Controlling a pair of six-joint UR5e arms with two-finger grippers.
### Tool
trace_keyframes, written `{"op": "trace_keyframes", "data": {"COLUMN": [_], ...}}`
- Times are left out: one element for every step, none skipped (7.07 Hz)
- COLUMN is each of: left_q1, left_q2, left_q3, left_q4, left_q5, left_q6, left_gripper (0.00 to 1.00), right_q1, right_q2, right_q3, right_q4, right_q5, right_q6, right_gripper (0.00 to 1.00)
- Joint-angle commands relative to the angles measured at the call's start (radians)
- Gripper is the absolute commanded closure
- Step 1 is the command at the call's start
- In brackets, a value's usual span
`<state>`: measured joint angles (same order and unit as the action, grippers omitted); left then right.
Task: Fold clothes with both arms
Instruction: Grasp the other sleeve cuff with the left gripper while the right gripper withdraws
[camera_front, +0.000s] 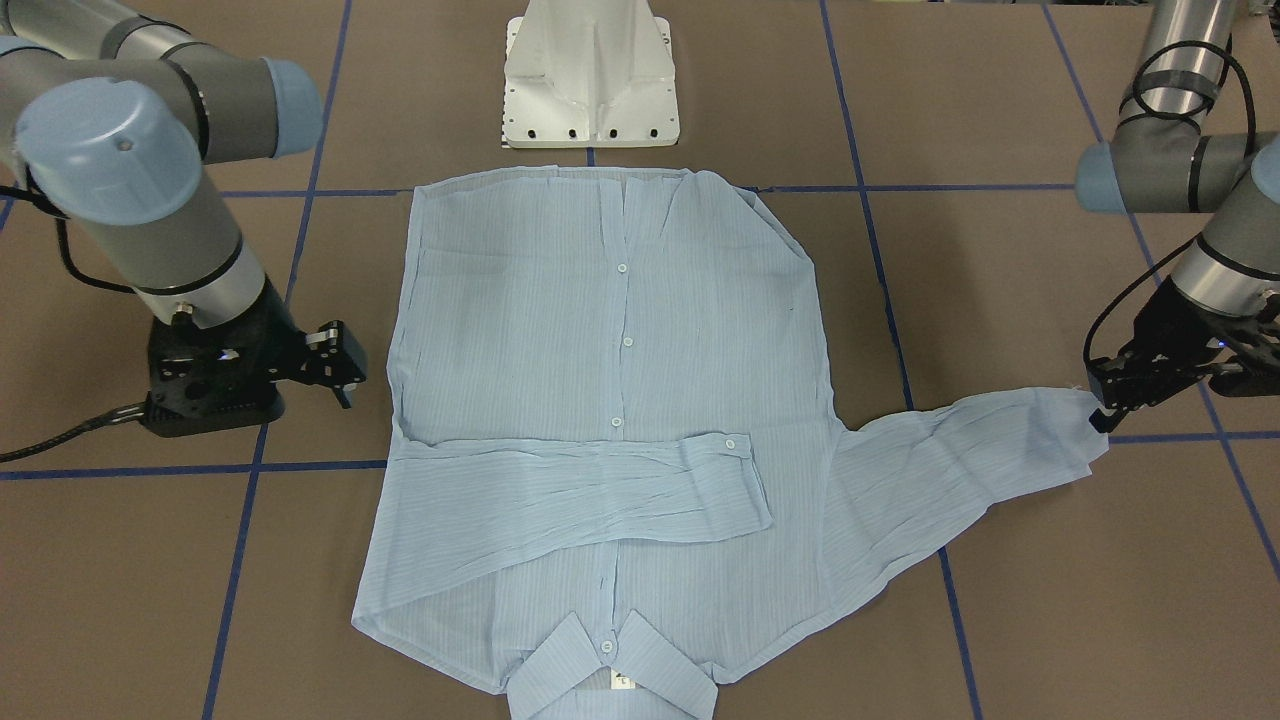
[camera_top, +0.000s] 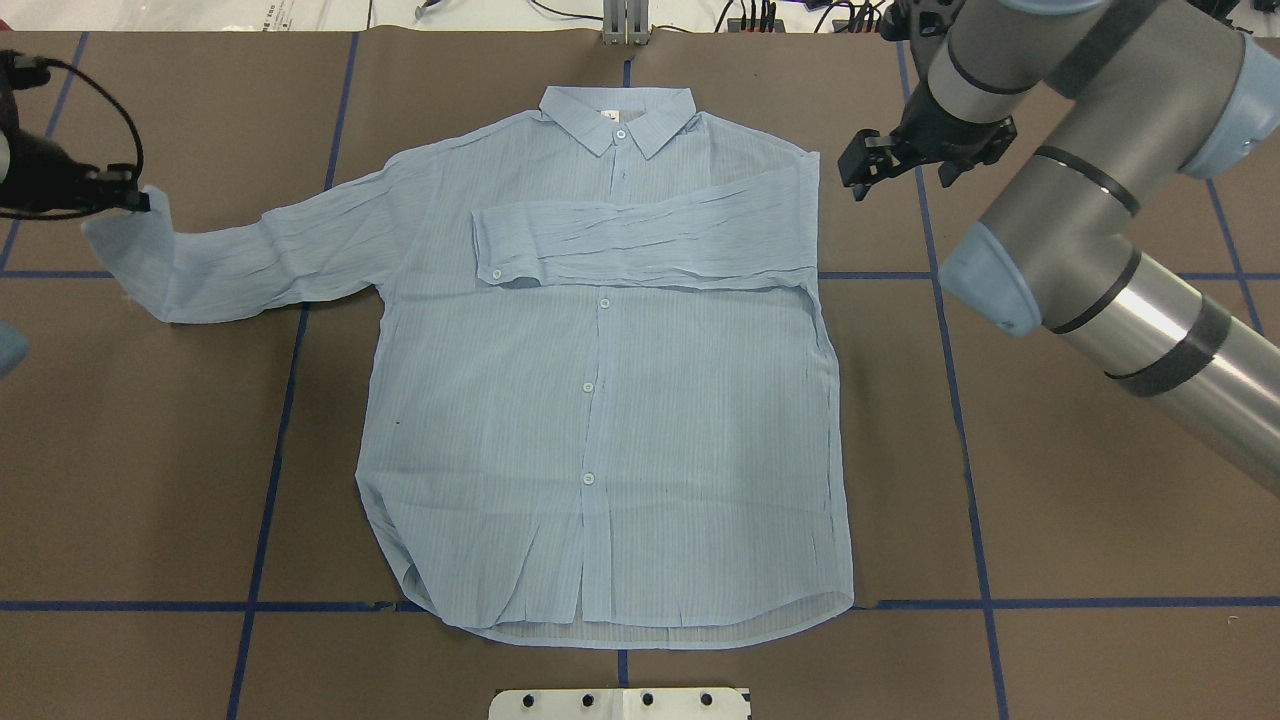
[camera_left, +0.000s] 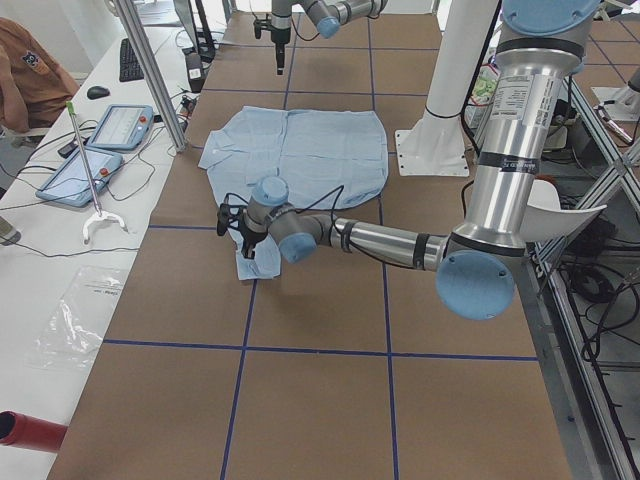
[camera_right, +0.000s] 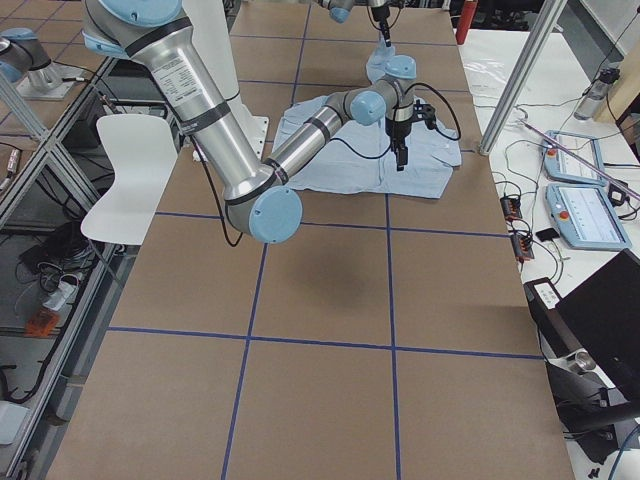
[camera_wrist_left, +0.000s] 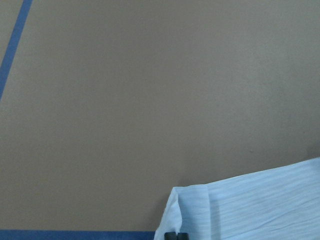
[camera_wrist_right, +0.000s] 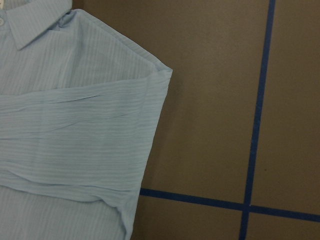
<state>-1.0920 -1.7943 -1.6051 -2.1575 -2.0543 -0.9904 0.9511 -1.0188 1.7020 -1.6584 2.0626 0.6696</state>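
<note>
The light-blue shirt (camera_top: 600, 400) lies flat and buttoned on the brown table, collar (camera_top: 617, 115) at the far side. One sleeve (camera_top: 650, 240) is folded across the chest. The other sleeve (camera_top: 260, 260) stretches out sideways. My left gripper (camera_top: 140, 200) is shut on that sleeve's cuff (camera_front: 1085, 420), low over the table; in the left wrist view its dark fingertips (camera_wrist_left: 175, 235) pinch the cuff (camera_wrist_left: 190, 205). My right gripper (camera_top: 860, 170) is open and empty, hovering just beside the shirt's shoulder (camera_wrist_right: 160, 75). It also shows in the front view (camera_front: 340, 375).
The white pedestal base (camera_front: 590, 80) stands at the shirt's hem side. Blue tape lines (camera_top: 950, 400) cross the brown table. In the left side view, tablets (camera_left: 110, 130) and an operator (camera_left: 25, 70) are at a white side table beyond the shirt's collar side.
</note>
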Motion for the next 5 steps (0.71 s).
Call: {"op": "trace_keyframes", "data": {"left_q1": [0.026, 0.065, 0.108, 0.148, 0.161], "left_q2": [-0.216, -0.267, -0.320, -0.373, -0.417], "left_q3": [-0.162, -0.177, -0.177, -0.179, -0.177], "left_q4": [0.395, 0.410, 0.412, 0.412, 0.410], "left_q5": [-0.036, -0.064, -0.067, -0.082, -0.104], "left_q6": [-0.170, -0.292, -0.418, -0.518, -0.586], "left_gripper": [1.00, 1.00, 1.00, 1.00, 1.00], "right_q1": [0.089, 0.128, 0.164, 0.188, 0.201], "right_q2": [-0.105, -0.148, -0.176, -0.199, -0.204], "right_q3": [0.005, 0.005, 0.001, -0.004, -0.007], "right_q4": [0.006, 0.005, 0.003, 0.005, 0.003], "right_q5": [0.047, 0.048, 0.050, 0.072, 0.082], "right_q6": [-0.146, -0.225, -0.282, -0.319, -0.333], "right_gripper": [0.00, 0.00, 0.00, 0.00, 0.00]}}
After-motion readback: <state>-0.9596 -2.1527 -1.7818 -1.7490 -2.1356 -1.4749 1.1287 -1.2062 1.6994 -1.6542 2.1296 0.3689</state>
